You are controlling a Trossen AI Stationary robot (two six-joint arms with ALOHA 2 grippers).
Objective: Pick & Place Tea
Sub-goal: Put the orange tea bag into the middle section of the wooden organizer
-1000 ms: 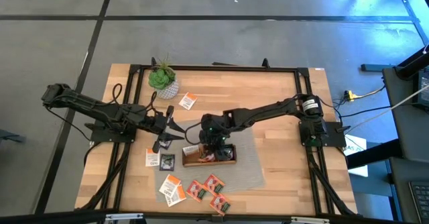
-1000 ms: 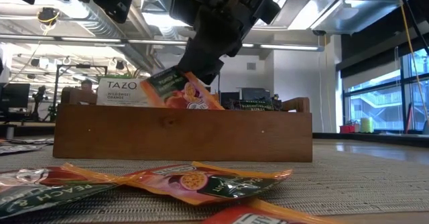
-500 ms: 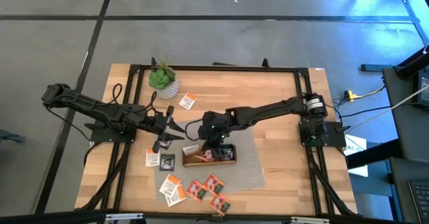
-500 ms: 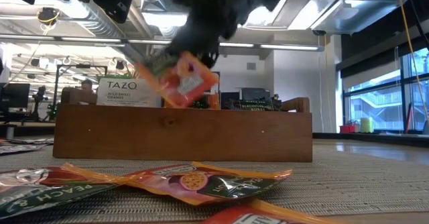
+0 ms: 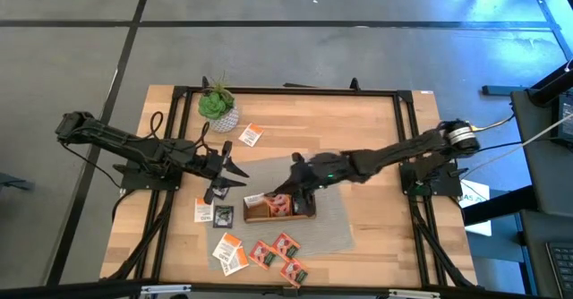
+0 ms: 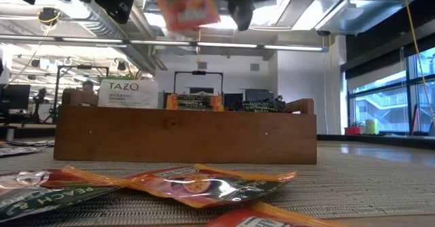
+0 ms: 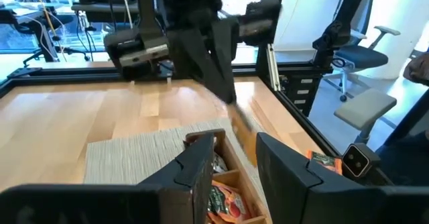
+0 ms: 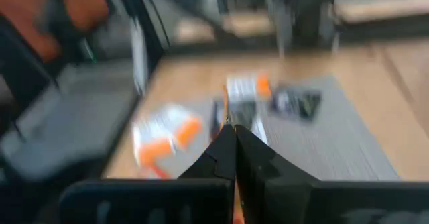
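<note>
Where the high view looks down, the right gripper (image 5: 288, 192) hangs over the tray (image 5: 278, 207), fingers closed on an orange sachet (image 5: 283, 200). The low view shows that sachet (image 6: 185, 8) lifted clear above the tray (image 6: 183, 135). Left gripper (image 5: 224, 166) waits part-open, empty.

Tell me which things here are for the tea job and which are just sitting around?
For the job:
- tea sachets loose on the mat
- red sachet lifted by the right hand
- wooden tray

Just sitting around:
- potted plant
- left hand, waiting beside the tray
</note>
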